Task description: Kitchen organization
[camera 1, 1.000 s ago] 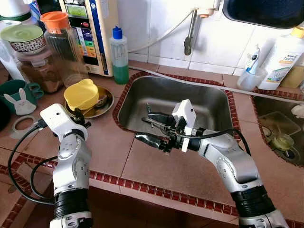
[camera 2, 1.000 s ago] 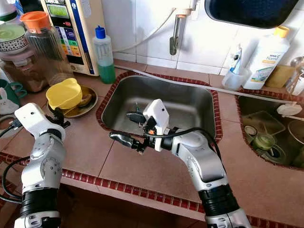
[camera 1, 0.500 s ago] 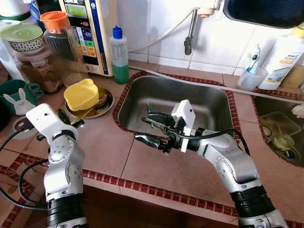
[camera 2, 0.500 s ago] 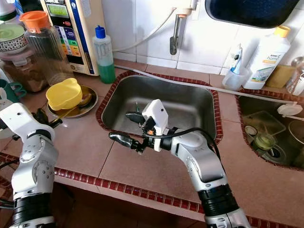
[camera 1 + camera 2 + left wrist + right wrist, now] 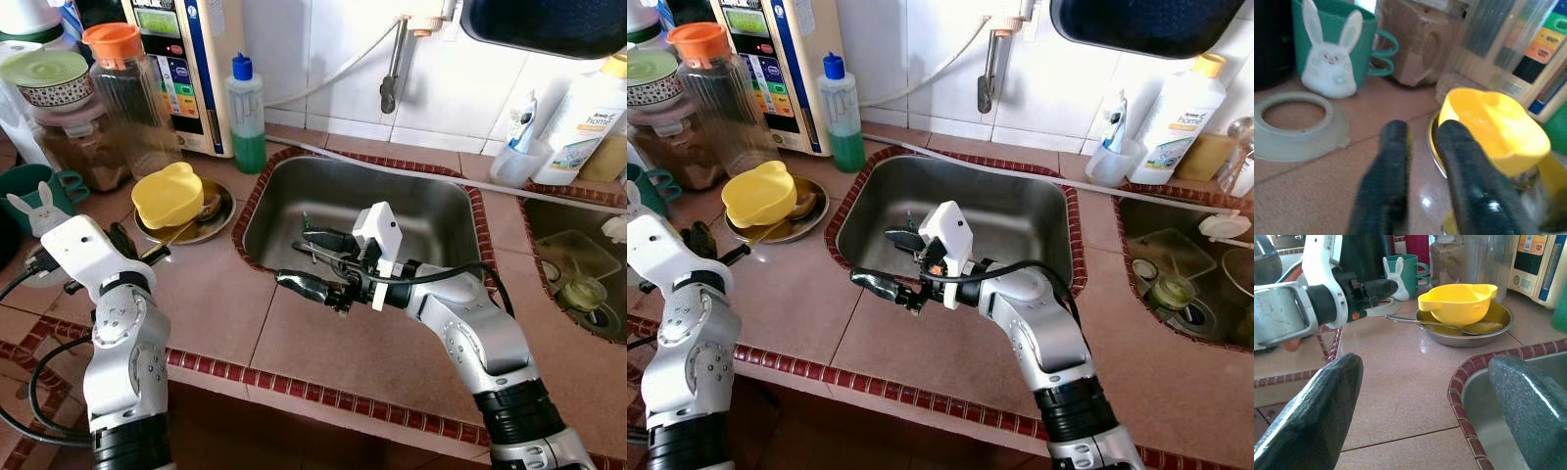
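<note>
we are holding our right gripper [image 5: 306, 262] wide open and empty at the sink's [image 5: 446, 211] left rim, facing the yellow bowl [image 5: 168, 194] on the metal plate [image 5: 221, 209]. our left gripper [image 5: 1420, 161], nearly closed and empty, is hovering beside it; we should approach low, minding the spoon [image 5: 1449, 326].

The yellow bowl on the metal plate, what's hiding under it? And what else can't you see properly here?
- Under the yellow bowl: its own wall hides the metal plate below, head views.
- Spoon: its scoop end runs under the bowl, right wrist view.
- Small thing in the sink: the right claw covers it.
- Blue pan: cut off by the top edge.
- Left claw: blurred, left wrist view.
</note>
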Motion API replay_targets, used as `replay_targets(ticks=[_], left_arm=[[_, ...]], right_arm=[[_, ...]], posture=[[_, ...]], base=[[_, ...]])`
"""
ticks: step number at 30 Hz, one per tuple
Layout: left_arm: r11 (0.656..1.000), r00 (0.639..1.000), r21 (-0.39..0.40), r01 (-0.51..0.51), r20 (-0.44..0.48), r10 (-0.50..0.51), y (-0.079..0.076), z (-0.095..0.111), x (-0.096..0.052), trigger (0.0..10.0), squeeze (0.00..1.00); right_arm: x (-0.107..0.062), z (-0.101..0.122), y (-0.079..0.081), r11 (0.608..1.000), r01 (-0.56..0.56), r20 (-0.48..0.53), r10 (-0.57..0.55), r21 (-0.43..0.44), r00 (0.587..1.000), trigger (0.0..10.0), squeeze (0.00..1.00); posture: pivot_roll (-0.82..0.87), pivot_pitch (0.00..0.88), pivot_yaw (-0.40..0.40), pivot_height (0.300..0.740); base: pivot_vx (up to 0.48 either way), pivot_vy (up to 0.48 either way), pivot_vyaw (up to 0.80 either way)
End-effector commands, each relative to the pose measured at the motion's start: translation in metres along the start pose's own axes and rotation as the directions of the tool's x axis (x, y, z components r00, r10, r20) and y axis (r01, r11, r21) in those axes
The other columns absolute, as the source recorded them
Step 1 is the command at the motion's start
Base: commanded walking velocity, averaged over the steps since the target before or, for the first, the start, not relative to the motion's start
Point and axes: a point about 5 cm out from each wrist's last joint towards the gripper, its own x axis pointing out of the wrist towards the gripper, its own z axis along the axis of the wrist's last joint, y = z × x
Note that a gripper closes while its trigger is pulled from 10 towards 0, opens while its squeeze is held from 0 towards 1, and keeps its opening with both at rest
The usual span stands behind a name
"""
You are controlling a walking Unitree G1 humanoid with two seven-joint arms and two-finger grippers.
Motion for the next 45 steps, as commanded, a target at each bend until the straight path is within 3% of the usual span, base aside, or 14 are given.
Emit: replay_targets(ticks=[1, 9, 22, 26, 27, 32, 33, 34, 35, 44, 45], left_arm=[[0.999, 0.999, -0.006, 0.036, -0.007, -0.036, -0.003, -0.004, -0.006, 10.0, 1.0], [0.996, 0.995, -0.009, 0.09, -0.047, -0.091, -0.006, -0.018, -0.014, 10.0, 1.0], [0.992, 0.992, -0.02, 0.123, -0.034, -0.124, -0.02, -0.017, -0.01, 10.0, 1.0], [0.981, 0.985, 0.095, 0.166, 0.029, -0.17, -0.025, -0.007, -0.012, 10.0, 1.0], [0.973, 0.978, 0.126, 0.194, 0.053, -0.202, -0.028, -0.004, -0.015, 10.0, 0.0], [0.973, 0.983, 0.167, 0.158, 0.063, -0.171, -0.022, -0.003, -0.016, 10.0, 0.0], [0.975, 0.986, 0.168, 0.142, 0.066, -0.155, -0.019, -0.003, -0.016, 10.0, 0.3], [0.977, 0.987, 0.169, 0.131, 0.067, -0.144, -0.017, -0.003, -0.016, 10.0, 0.3], [0.978, 0.987, 0.157, 0.135, 0.069, -0.147, -0.016, -0.003, -0.016, 10.0, 1.0], [0.99, 0.994, 0.098, 0.097, 0.033, -0.101, -0.013, -0.009, -0.015, 10.0, 1.0], [0.995, 0.998, 0.071, 0.07, 0.004, -0.07, -0.012, -0.014, -0.014, 10.0, 0.07]], right_arm=[[0.0, 0.003, -0.001, 1.0, 0.001, -0.004, -0.001, -0.023, 1.0, 10.0, 0.19], [0.0, 0.002, 0.0, 1.0, -0.003, -0.006, 0.003, -0.024, 1.0, 10.0, 0.13], [-0.001, 0.002, 0.001, 0.999, -0.012, -0.021, 0.012, -0.036, 1.0, 10.0, 0.11], [-0.002, 0.002, 0.001, 0.999, -0.013, -0.023, 0.012, -0.036, 1.0, 10.0, 0.1], [-0.002, 0.002, 0.001, 0.999, -0.014, -0.025, 0.013, -0.036, 1.0, 10.0, 0.1], [-0.001, 0.002, 0.0, 0.999, -0.016, -0.026, 0.015, -0.036, 1.0, 10.0, 0.1], [-0.001, 0.002, 0.0, 0.999, -0.017, -0.025, 0.016, -0.037, 1.0, 10.0, 0.09], [-0.001, 0.002, 0.0, 0.999, -0.018, -0.025, 0.017, -0.037, 1.0, 10.0, 0.09], [-0.001, 0.002, 0.0, 0.999, -0.018, -0.025, 0.017, -0.037, 1.0, 10.0, 0.1], [-0.001, 0.003, -0.001, 0.999, -0.02, -0.029, 0.019, -0.042, 0.999, 10.0, 0.09], [-0.002, 0.003, -0.001, 0.999, -0.02, -0.029, 0.018, -0.043, 0.999, 10.0, 0.1]], posture=[[0.14, 0.05, 0.005, 0.74], [0.13, 0.051, 0.004, 0.74], [0.12, 0.047, -0.003, 0.74], [0.12, 0.044, -0.007, 0.74], [0.12, 0.045, -0.008, 0.74], [0.12, 0.043, -0.012, 0.74], [0.12, 0.042, -0.014, 0.74], [0.12, 0.042, -0.015, 0.74], [0.12, 0.041, -0.015, 0.74], [0.11, 0.038, -0.02, 0.74], [0.11, 0.039, -0.021, 0.74]], base=[[0.0, 0.0, 0.0], [0.0, 0.0, 0.0], [0.0, 0.0, 0.0], [0.0, 0.0, 0.0], [0.0, 0.0, 0.0], [0.0, 0.0, 0.0], [0.0, 0.0, 0.0], [0.0, 0.0, 0.0], [0.0, 0.0, 0.0], [0.0, 0.0, 0.0], [0.0, 0.0, 0.0]])
